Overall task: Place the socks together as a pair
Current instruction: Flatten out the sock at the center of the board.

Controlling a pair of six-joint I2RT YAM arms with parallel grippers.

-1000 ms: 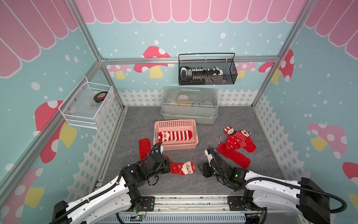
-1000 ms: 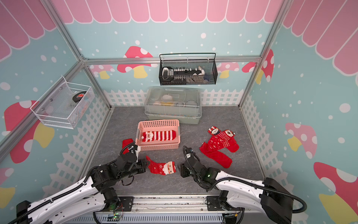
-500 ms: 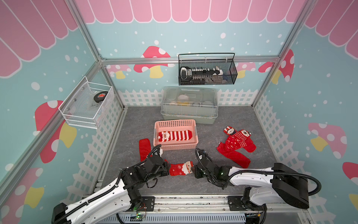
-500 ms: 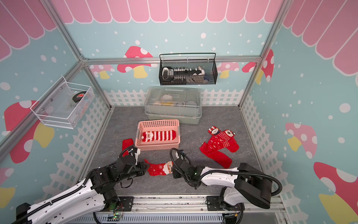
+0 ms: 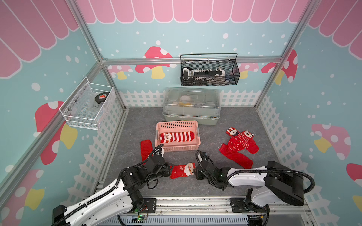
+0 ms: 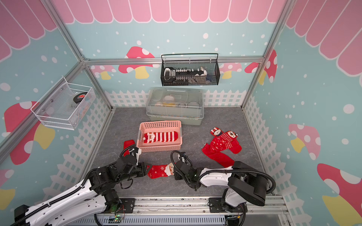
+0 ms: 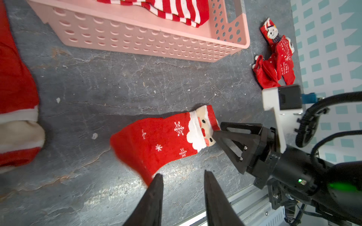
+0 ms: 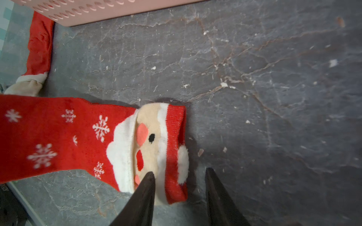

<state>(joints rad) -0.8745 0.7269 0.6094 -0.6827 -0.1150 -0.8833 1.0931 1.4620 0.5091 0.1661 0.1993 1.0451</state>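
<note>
– Right arm has swung left; left jaws, now open, have dropped the Santa sock near-centre on the table.
– Right jaws stand open astride its cuff; pinch both layers deep.

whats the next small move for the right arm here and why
Probably close the right gripper on the cuff of the snowflake santa sock. Its open jaws straddle the cuff's red band, so a grip looks lined up. The left gripper stands open by the toe with nothing between its jaws, so the sock seems free to be lifted.
</note>
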